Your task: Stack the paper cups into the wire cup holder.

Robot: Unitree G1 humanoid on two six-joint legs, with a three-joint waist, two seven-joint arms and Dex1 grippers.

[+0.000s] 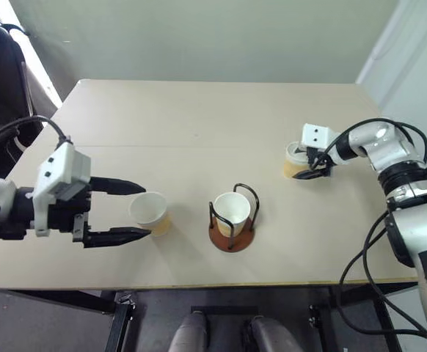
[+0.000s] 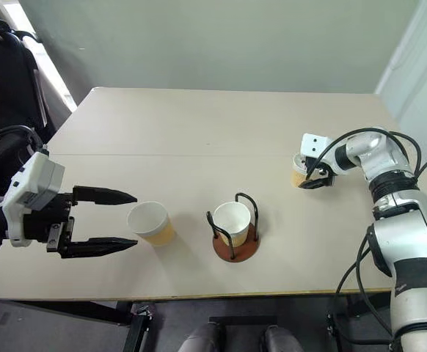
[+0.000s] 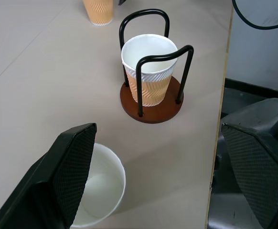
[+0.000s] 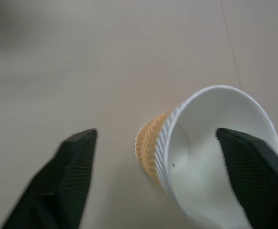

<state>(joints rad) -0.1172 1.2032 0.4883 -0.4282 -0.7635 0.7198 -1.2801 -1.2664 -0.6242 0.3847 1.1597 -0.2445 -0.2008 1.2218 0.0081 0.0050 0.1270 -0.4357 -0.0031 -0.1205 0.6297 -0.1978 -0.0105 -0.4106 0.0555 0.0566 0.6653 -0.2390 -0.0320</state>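
1. Left gripper (image 1: 136, 209), black two-finger, is gaping wide beside the near tan ribbed paper cup (image 1: 150, 213); closing off-centre risks tipping it.
2. Right gripper (image 4: 160, 183) is straddling the far paper cup (image 4: 203, 152), jaws apart, nothing held; risks crushing.
3. Black-wire cup holder on its brown disc (image 1: 233, 218), centre table, is holding one cup (image 1: 230, 213).

A pale beige desk (image 1: 199, 125) fills the middle of the frame, its top crossed by a thin seam running left to right. Behind it, across the top of the frame, stands a plain grey-green wall (image 1: 213, 37). At the upper left sits a dark bulky shape (image 1: 1, 73), perhaps a chair or a bag. Below the desk's front edge, dark floor (image 1: 45, 323) shows.
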